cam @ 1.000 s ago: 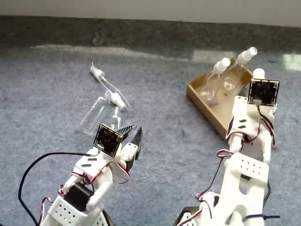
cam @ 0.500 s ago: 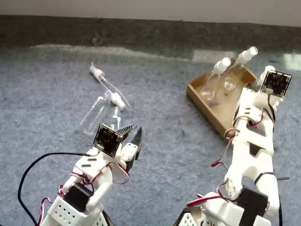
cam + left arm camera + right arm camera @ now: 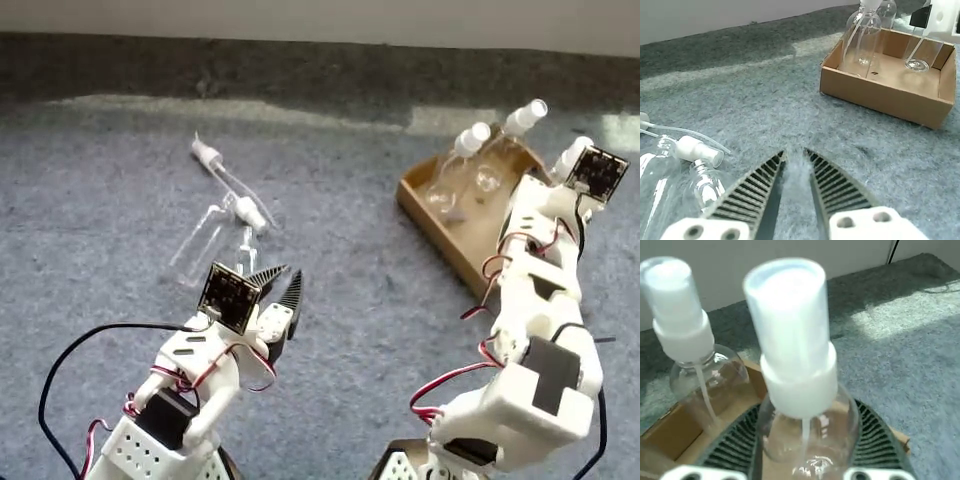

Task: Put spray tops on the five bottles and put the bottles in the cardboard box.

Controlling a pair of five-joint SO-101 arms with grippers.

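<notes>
While the right gripper [image 3: 807, 410] holds it with ribbed black jaws closed about its round belly, we see the clear plastic bottle [image 3: 795, 375], wearing a white spray top, tilted with its base inside the brown cardboard box [image 3: 880, 97], beside two more capped bottles [image 3: 455, 170]. Well apart, over the grey fuzzy desk [image 3: 350, 200], the left gripper [image 3: 795, 152] hangs with jaws slightly parted and empty, near loose bottles [image 3: 705, 182] and spray tops [image 3: 208, 155].
</notes>
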